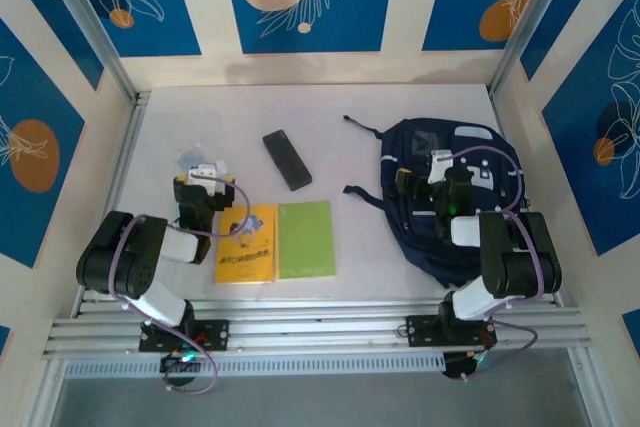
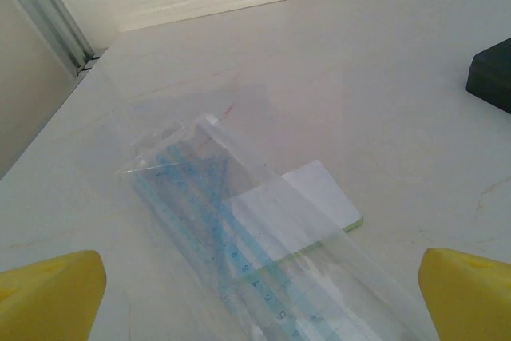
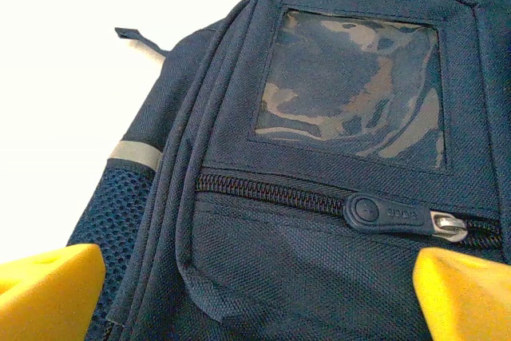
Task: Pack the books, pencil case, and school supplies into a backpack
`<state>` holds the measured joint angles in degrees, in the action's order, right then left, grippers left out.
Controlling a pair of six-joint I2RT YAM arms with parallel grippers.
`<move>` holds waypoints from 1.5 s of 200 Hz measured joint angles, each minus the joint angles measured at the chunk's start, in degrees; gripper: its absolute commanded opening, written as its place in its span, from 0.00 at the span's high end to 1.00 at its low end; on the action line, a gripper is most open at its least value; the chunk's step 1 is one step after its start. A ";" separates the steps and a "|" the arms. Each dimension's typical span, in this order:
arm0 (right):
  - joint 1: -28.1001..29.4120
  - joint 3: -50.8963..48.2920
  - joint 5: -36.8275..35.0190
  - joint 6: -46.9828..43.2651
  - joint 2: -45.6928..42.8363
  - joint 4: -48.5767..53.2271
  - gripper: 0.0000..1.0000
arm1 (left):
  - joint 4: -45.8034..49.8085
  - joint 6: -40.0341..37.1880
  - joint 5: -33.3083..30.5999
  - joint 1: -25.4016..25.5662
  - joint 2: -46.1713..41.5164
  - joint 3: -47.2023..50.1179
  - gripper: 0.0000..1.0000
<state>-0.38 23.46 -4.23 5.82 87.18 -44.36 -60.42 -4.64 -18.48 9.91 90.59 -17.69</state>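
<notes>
1. At the table's left side, the left gripper hangs wide open and empty over the school supplies, a clear sleeve partly overlapping a pale pad. The slick film could slide or crumple rather than lift.
2. The right gripper, equally wide and empty, sits above the backpack. Its front zipper looks shut, and the main opening cannot be judged here. If it is closed, nothing goes in.
3. The yellow book, green book and pencil case lie flat between the arms. Thin covers resist pinching.
</notes>
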 measured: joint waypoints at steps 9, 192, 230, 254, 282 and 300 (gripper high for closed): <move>0.00 0.00 0.00 0.00 0.00 -0.02 0.01 | 0.00 0.00 0.00 0.00 0.00 0.00 0.00; 0.46 1.70 -1.18 0.13 -1.88 5.20 0.01 | 4.28 1.53 1.79 -2.91 -0.96 -1.75 0.00; 2.23 14.27 -5.88 2.25 -9.60 25.99 0.01 | 18.67 1.53 -0.85 -0.81 -10.21 -6.25 0.00; 4.59 24.59 -9.40 7.89 -12.07 41.79 0.03 | 32.68 7.32 -1.86 0.26 -16.35 -15.21 0.00; 8.76 32.98 -10.45 14.29 -12.37 60.02 0.04 | 46.47 18.75 0.11 1.51 -20.50 -23.47 0.00; 12.00 34.69 -10.86 16.65 -12.31 69.79 0.04 | 51.80 26.32 3.15 3.17 -21.24 -24.59 0.00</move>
<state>11.62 58.15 -15.09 22.48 74.87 25.43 -8.62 21.67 -15.33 13.08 69.34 -42.28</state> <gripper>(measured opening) 0.965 0.999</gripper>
